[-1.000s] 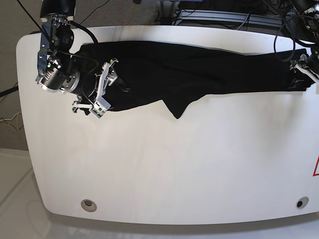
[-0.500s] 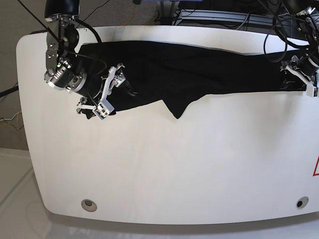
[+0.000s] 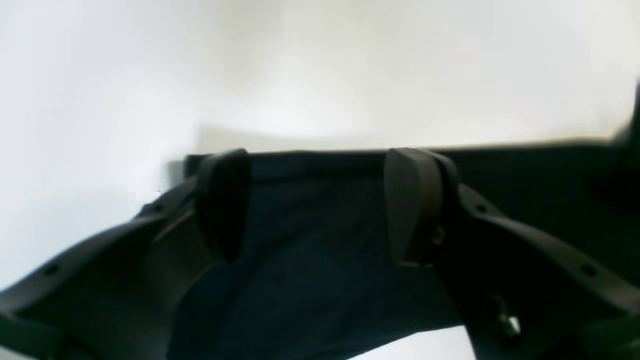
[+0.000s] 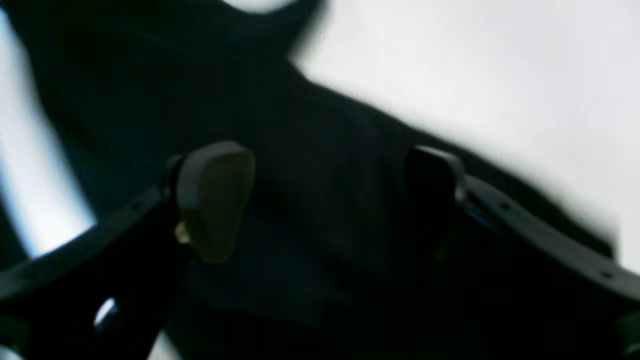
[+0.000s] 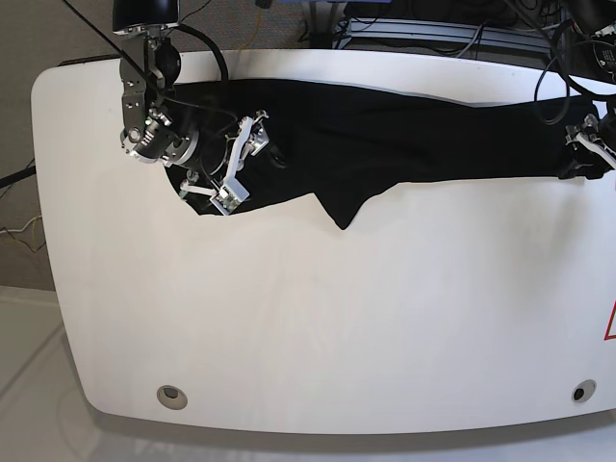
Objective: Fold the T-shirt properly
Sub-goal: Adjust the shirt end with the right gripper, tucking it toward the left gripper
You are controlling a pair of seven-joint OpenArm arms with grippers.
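- Black cloth fills the gap between the two dark fingers (image 4: 215, 200) of the right gripper (image 5: 243, 159), which are seen set wide apart in the right wrist view; nothing is pinched between them.
- In the base view this gripper is seen over the T-shirt's (image 5: 404, 135) end on that view's left, its white jaw frames spread above the fabric.
- Dark fabric is likewise seen between the fingers (image 3: 410, 205) of the left gripper (image 5: 589, 144) in the left wrist view; a clear gap is kept between the two pads, and the cloth lies under and behind them with a straight hem along the fingertips.
- That hem is not clamped.
- In the base view the left gripper is seen at the garment's end near the table's right edge.
- The T-shirt is laid out as a long band across the far part of the white table (image 5: 318, 327), stretched from one gripper to the other.
- A pointed flap of the cloth is seen hanging toward the near side from about the middle of the band.
- A red triangular mark (image 5: 610, 325) is partly seen at the table's right edge, well apart from the garment.
- Black cables (image 5: 558, 72) are seen running over the far right corner.
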